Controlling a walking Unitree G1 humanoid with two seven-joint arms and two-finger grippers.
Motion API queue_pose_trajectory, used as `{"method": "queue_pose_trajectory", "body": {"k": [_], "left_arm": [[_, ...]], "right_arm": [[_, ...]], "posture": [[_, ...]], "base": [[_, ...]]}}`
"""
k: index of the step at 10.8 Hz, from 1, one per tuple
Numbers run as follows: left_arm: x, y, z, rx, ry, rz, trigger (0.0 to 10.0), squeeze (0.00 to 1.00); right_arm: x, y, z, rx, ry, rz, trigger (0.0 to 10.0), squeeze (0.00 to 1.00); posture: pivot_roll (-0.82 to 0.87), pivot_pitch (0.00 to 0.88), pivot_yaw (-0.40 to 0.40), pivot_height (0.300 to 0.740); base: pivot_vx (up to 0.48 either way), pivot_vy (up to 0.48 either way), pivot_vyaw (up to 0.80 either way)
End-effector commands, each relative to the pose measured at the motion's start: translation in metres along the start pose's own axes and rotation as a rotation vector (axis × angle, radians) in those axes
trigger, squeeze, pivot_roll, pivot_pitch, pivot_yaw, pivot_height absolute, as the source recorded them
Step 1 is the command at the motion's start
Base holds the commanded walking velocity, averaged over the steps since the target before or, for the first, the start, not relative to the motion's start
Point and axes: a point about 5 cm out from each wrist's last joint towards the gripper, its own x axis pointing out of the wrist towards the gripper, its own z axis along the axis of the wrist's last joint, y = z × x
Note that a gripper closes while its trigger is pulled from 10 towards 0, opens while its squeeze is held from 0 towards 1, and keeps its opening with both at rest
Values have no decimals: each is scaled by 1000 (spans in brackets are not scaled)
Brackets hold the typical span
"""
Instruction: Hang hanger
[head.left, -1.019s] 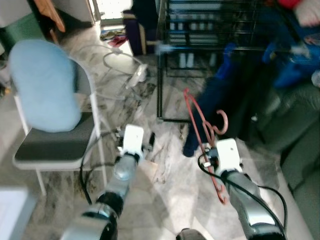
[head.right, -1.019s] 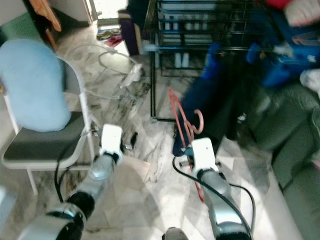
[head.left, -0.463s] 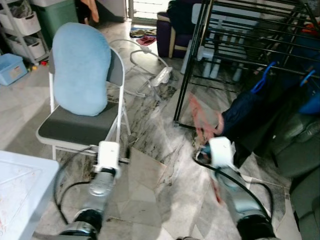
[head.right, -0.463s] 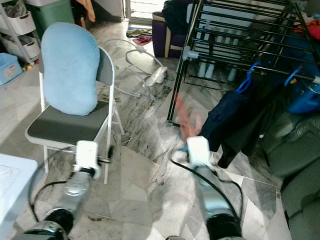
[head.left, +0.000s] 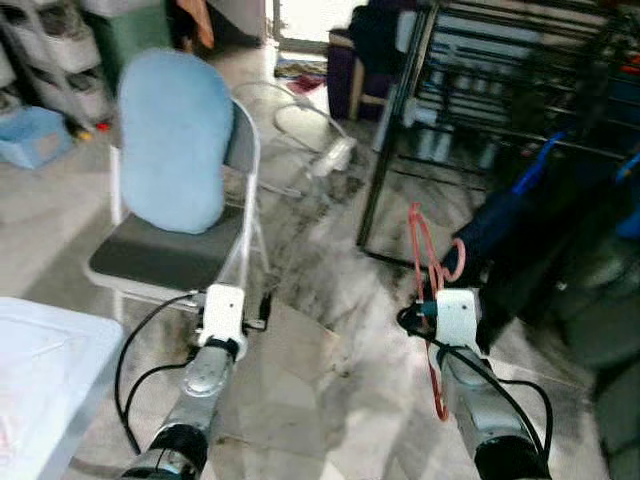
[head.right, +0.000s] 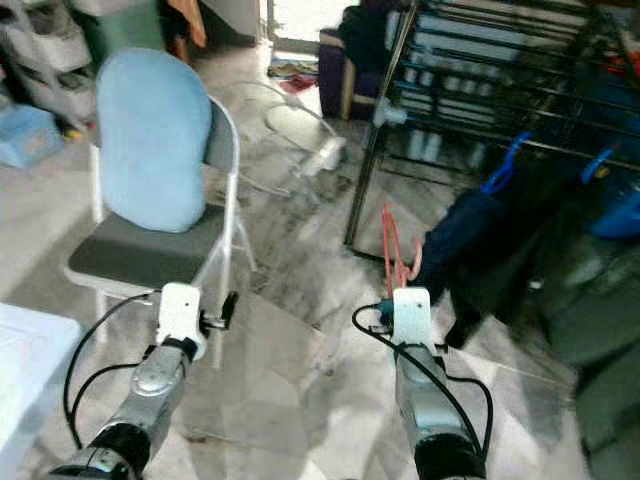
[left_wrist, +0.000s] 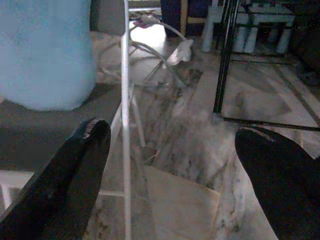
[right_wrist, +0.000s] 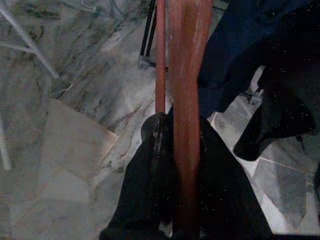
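Note:
A red plastic hanger (head.left: 424, 262) stands nearly upright in front of my right wrist, hook (head.left: 455, 262) on top and lower end well above the floor. My right gripper (right_wrist: 182, 155) is shut on the hanger's bar, as the right wrist view shows close up. A black drying rack (head.left: 470, 110) stands just beyond the hanger, with dark blue clothes (head.left: 510, 225) hung from a blue hanger (head.left: 535, 160). My left gripper (left_wrist: 170, 160) is open with nothing in it, high in front of the chair.
A folding chair (head.left: 215, 255) with a light blue cushion (head.left: 175, 140) stands at the left. A white surface (head.left: 40, 370) fills the near left corner. Cables and a white hoop (head.left: 300, 110) lie on the marble floor behind. A grey sofa (head.left: 615, 330) borders the right.
The camera has swung left and up, so the chair shows in full. The hanger has stayed in my right gripper, and the left gripper has stayed open.

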Motion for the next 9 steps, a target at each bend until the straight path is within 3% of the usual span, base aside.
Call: {"method": "queue_pose_trajectory", "body": {"k": [1, 5, 9], "left_arm": [[6, -4, 8, 12, -17, -24, 10000, 0], [11, -8, 13, 1, -12, -47, 10000, 0], [8, -16, 5, -16, 13, -69, 10000, 0]], "right_arm": [[3, -4, 6, 20, -18, -16, 10000, 0], [11, -9, 22, 30, -53, -36, 10000, 0], [10, -19, 13, 51, -33, -70, 10000, 0]], "posture": [[-70, 65, -17, 740], [-94, 63, -2, 740], [-113, 76, 0, 740]], "base": [[398, 0, 0], [415, 0, 0], [419, 0, -202]]}}
